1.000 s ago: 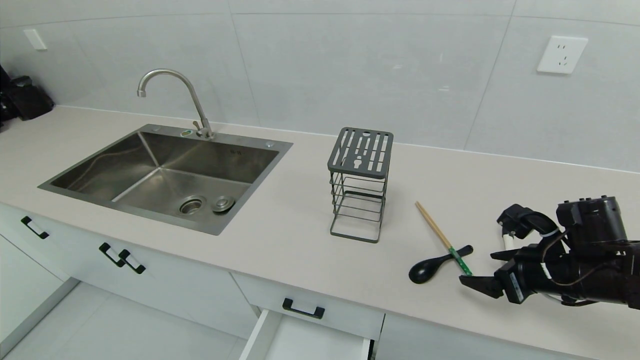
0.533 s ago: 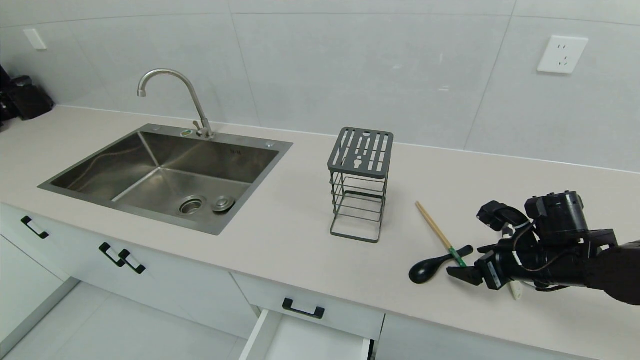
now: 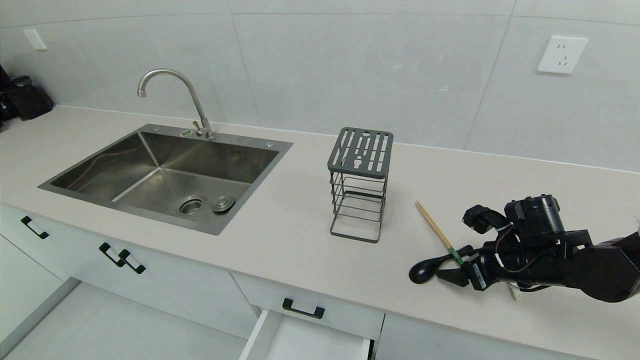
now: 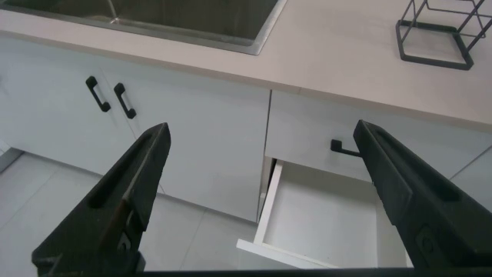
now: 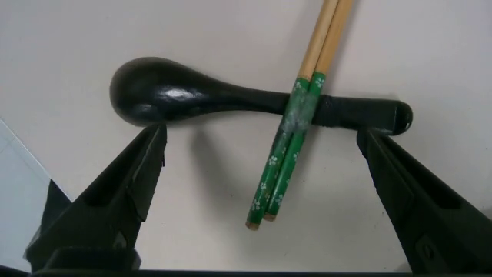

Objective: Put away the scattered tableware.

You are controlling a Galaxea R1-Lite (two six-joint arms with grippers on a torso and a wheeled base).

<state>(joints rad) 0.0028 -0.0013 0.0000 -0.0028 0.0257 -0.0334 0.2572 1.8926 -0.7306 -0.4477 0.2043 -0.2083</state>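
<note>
Our right pincer (image 3: 454,262) spread wide, low over the counter (image 3: 280,240) | black spoon (image 3: 422,272) and crossed chopsticks (image 3: 434,226) lie within its span | we judge: poised to pinch the chopsticks.

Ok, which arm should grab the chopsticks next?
Right. The right gripper, open, hangs over the black spoon and chopsticks on the counter; the left gripper is raised, facing the open drawer.
</note>
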